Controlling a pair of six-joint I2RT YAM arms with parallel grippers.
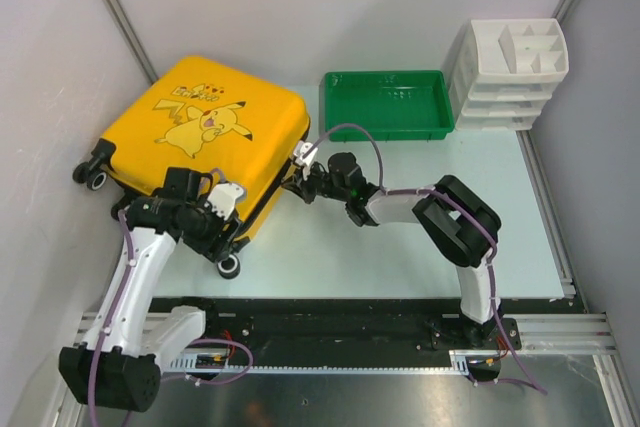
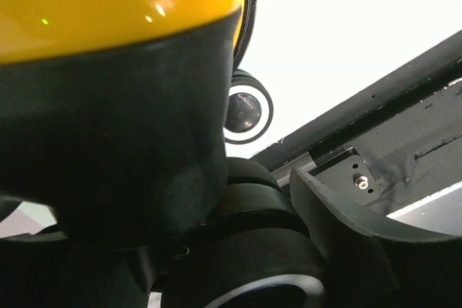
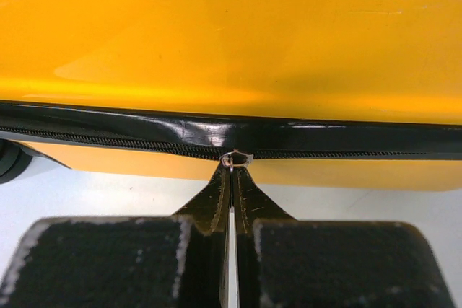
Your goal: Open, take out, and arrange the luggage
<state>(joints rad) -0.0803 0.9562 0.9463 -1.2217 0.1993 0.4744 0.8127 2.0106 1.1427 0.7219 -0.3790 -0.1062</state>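
Observation:
The yellow luggage (image 1: 205,122) lies flat at the back left, Pikachu print up, zipper band closed. My left gripper (image 1: 222,232) is at its near corner. In the left wrist view my left gripper (image 2: 238,265) straddles a black wheel (image 2: 249,247) under the yellow shell (image 2: 108,5), with one finger (image 2: 346,232) pressed against that wheel. My right gripper (image 1: 298,179) reaches the luggage's right edge. In the right wrist view my right gripper (image 3: 232,172) is shut on the zipper pull (image 3: 234,157) of the black zipper band (image 3: 325,138).
A green tray (image 1: 388,107) stands at the back centre. To its right is a stacked white organizer (image 1: 510,62). Grey walls close in on the left and right. A black rail (image 1: 350,327) runs along the table's near edge.

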